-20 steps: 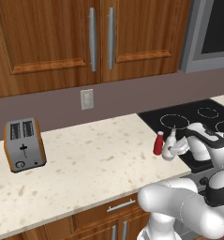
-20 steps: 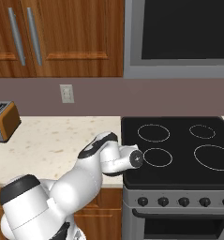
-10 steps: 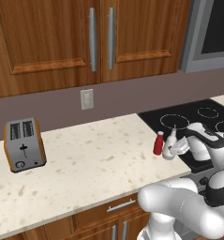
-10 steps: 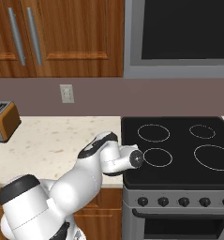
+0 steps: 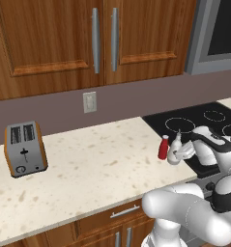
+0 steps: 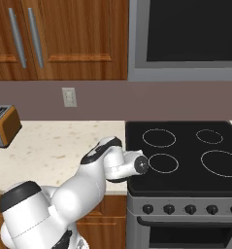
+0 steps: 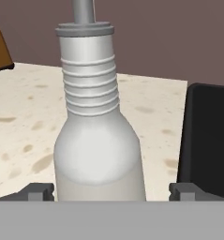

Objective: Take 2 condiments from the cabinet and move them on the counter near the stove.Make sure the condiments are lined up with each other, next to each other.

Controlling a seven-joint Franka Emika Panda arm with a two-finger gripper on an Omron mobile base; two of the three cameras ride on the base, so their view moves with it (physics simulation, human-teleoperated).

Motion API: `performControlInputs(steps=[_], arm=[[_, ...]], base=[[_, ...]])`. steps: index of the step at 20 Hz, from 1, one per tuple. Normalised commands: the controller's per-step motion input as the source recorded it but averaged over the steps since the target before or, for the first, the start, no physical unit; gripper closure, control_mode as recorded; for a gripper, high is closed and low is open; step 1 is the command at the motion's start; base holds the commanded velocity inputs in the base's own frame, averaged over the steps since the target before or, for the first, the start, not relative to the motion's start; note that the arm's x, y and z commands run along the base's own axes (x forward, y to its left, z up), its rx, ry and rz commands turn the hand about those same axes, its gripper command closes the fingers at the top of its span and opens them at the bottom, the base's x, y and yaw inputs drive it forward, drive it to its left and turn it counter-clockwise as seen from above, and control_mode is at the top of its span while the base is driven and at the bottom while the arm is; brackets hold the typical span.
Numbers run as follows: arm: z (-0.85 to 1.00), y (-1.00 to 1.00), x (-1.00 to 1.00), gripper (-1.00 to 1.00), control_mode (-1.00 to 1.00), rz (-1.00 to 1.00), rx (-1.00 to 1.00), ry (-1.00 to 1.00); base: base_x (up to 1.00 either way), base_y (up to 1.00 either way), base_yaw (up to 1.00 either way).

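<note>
A red bottle (image 5: 163, 147) with a pale cap stands upright on the beige counter (image 5: 102, 164), just left of the stove (image 5: 209, 120). Right beside it, on the stove side, stands the whitish pear-shaped bottle (image 5: 175, 150) with its thin nozzle. My gripper (image 5: 179, 153) reaches in from the right around the whitish bottle (image 7: 99, 154). In the hand view its fingertips (image 7: 36, 191) stand wide on either side, with a gap to the bottle on both sides, so it is open. In the right base view my arm hides both bottles.
A toaster (image 5: 24, 148) sits at the counter's far left. Brown cabinet doors (image 5: 78, 43) with silver bar handles hang shut above. An outlet (image 5: 90, 102) is on the wall. The black cooktop (image 6: 185, 151) lies right of the bottles, under a steel microwave (image 6: 185, 39).
The fingers are still open around the whitish bottle, which stands on the counter next to the red one. The arm has hardly moved.
</note>
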Motion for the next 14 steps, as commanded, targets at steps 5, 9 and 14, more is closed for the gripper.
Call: performControlInputs(steps=[5,9,14], arm=[[0.00,0.00,0.00,-1.00,-1.00,0.00,0.00,0.00],[0.00,0.00,-0.03,-1.00,-1.00,0.00,0.00,0.00],[0.00,0.00,-0.14,-1.00,-1.00,0.00,0.00,-0.01]], base=[[0.00,0.00,0.00],[0.00,0.00,0.00],[0.00,0.00,0.00]])
